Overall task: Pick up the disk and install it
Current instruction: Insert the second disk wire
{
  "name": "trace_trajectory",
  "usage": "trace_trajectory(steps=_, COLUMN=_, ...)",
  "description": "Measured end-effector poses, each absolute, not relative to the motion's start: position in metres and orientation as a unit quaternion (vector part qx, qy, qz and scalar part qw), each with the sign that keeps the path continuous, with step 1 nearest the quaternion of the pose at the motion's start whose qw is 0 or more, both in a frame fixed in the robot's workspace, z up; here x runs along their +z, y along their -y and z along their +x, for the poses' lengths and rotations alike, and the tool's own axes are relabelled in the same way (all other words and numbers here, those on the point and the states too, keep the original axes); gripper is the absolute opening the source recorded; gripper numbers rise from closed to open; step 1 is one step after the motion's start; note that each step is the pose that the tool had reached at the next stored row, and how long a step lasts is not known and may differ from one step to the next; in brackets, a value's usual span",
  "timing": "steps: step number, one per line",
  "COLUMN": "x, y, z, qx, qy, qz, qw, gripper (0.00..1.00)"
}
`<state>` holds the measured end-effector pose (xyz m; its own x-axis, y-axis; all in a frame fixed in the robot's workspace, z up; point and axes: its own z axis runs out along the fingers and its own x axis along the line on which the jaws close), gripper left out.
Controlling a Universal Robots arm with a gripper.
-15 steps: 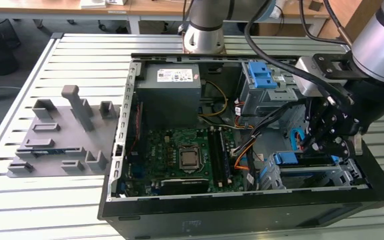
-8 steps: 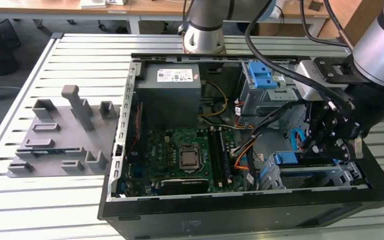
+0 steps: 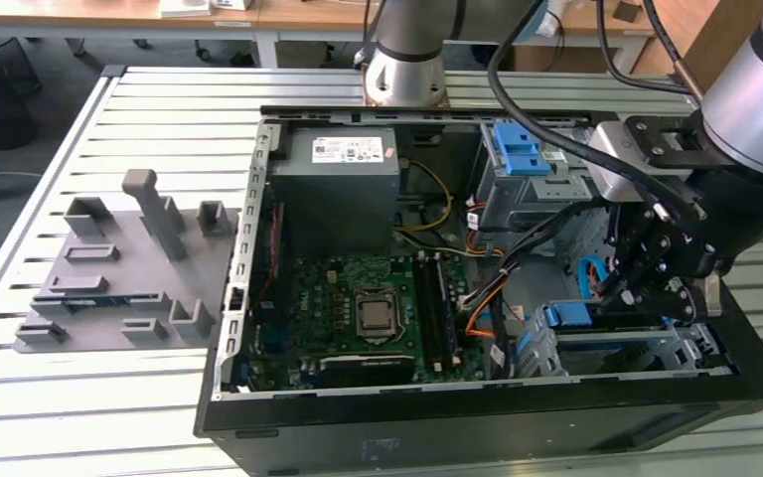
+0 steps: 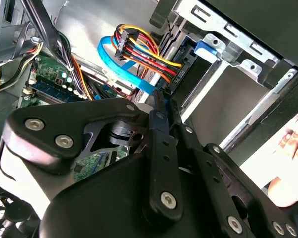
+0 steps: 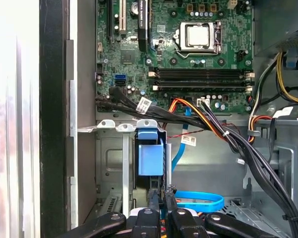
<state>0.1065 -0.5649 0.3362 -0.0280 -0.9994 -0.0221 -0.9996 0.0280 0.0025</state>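
The disk sits edge-on in a slot of the lower metal drive cage (image 3: 620, 348), at the exterior view's right of the open computer case. Its blue bracket (image 5: 150, 154) faces the motherboard and also appears in the exterior view as a blue bracket (image 3: 567, 316). My gripper (image 5: 161, 194) hangs just above the cage, right behind the disk's end. Its fingers (image 4: 159, 116) are nearly closed, with something thin held between them. In the second wrist view the gripper (image 4: 162, 99) points at the blue end of the disk (image 4: 207, 47) and its cable plug (image 4: 178, 75).
A motherboard (image 3: 369, 308), a power-supply box (image 3: 342, 174) and an upper cage with blue tabs (image 3: 525, 149) fill the case. Bundled cables (image 5: 208, 124) and a blue data cable (image 5: 198, 201) run beside the cage. A grey fixture plate (image 3: 116, 278) lies on the table. A person's hand (image 4: 292, 148) is beyond the case wall.
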Motion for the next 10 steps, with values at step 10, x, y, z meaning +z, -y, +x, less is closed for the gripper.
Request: trace_trajectory(steps=10, x=0.3337, y=0.5649, z=0.1067, qx=0.009, qy=-0.717, qz=-0.697, qw=0.008, gripper=0.16)
